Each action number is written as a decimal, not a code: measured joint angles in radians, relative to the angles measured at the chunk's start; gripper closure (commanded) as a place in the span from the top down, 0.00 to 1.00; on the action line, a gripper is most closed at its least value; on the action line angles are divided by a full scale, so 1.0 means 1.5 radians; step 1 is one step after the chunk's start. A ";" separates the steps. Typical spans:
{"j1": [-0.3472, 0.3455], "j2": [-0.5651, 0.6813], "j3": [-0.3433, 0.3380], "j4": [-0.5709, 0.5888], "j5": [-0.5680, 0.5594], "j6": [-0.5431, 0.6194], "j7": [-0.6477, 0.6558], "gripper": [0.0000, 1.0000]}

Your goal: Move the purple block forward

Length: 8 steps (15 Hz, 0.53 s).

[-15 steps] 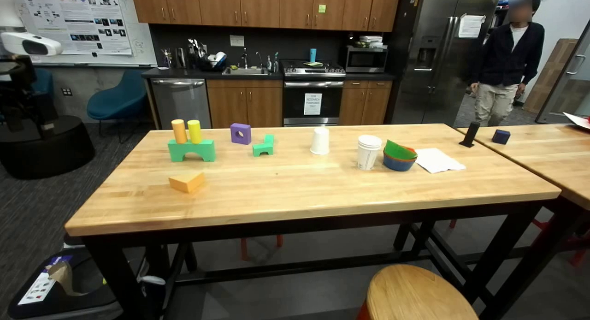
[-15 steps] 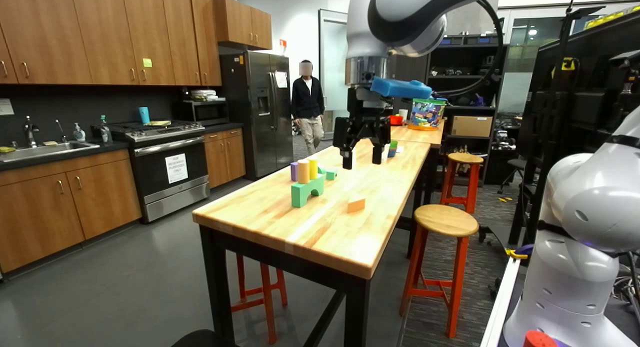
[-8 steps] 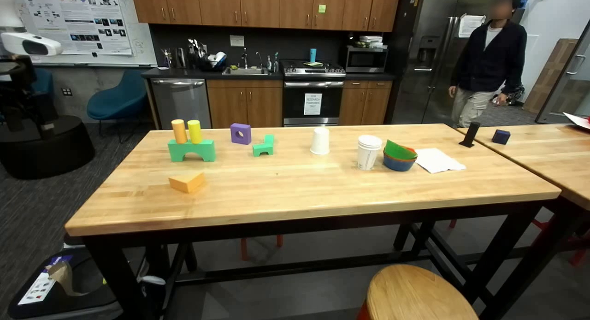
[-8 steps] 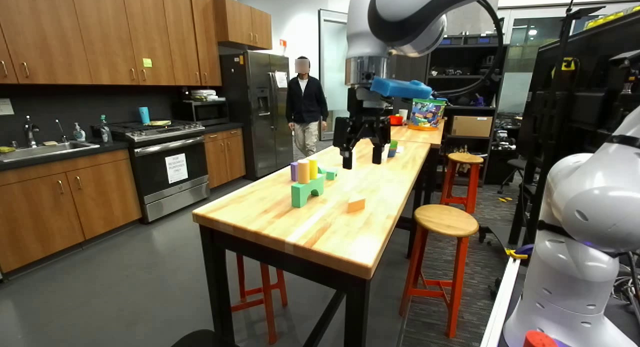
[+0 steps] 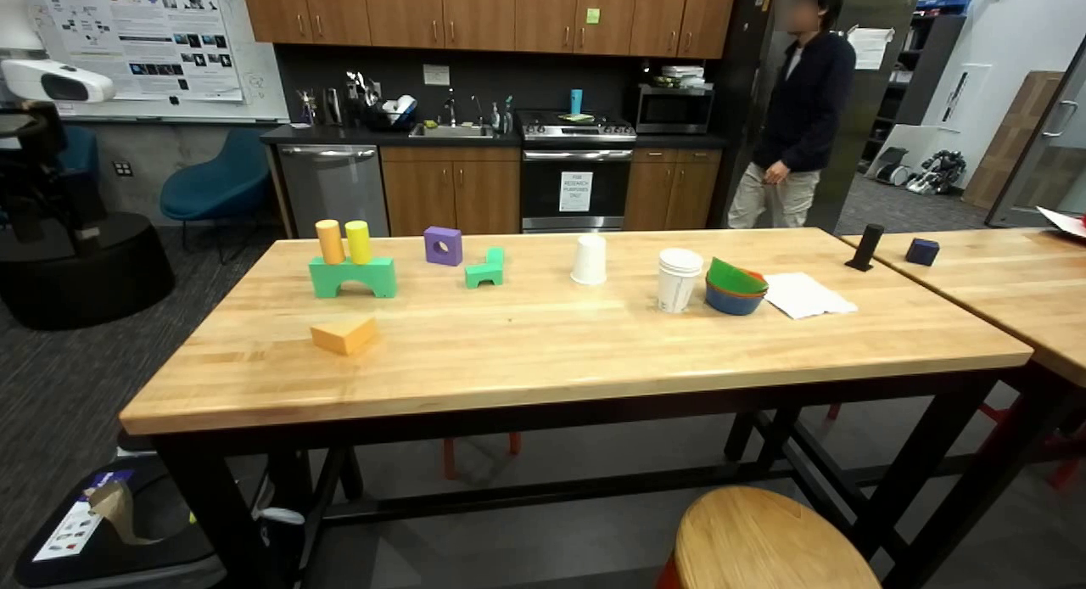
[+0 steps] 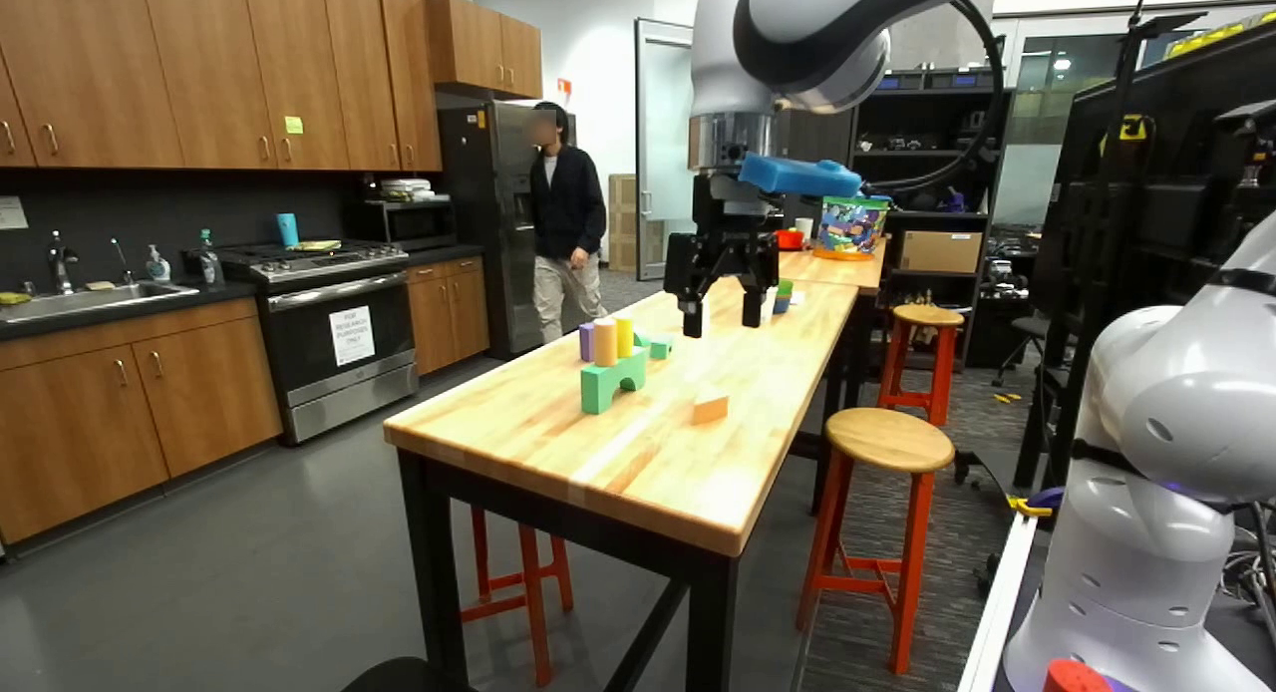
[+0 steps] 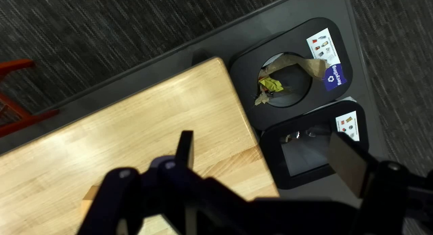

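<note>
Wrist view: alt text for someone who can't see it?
Open, empty gripper; below, the corner of a wooden table, a recycling bin and another bin. An orange block partly shows at lower left; the purple block is absent.

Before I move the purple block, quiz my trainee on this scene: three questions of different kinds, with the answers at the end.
1. True or false: the gripper stands open and holds nothing.
2. Which piece do the orange cylinder and the yellow cylinder stand on?
3. Fill in the missing word: the purple block has a round ____ in its face.

Key:
1. True.
2. The larger green arch.
3. Hole.
</note>
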 measured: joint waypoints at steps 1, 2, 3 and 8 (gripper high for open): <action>0.000 0.000 0.000 0.000 0.000 0.000 0.000 1.00; 0.000 0.001 0.002 0.000 0.000 0.002 0.000 1.00; 0.001 0.003 0.008 0.000 0.001 0.011 0.006 1.00; 0.010 0.083 0.109 0.054 0.013 0.161 0.167 1.00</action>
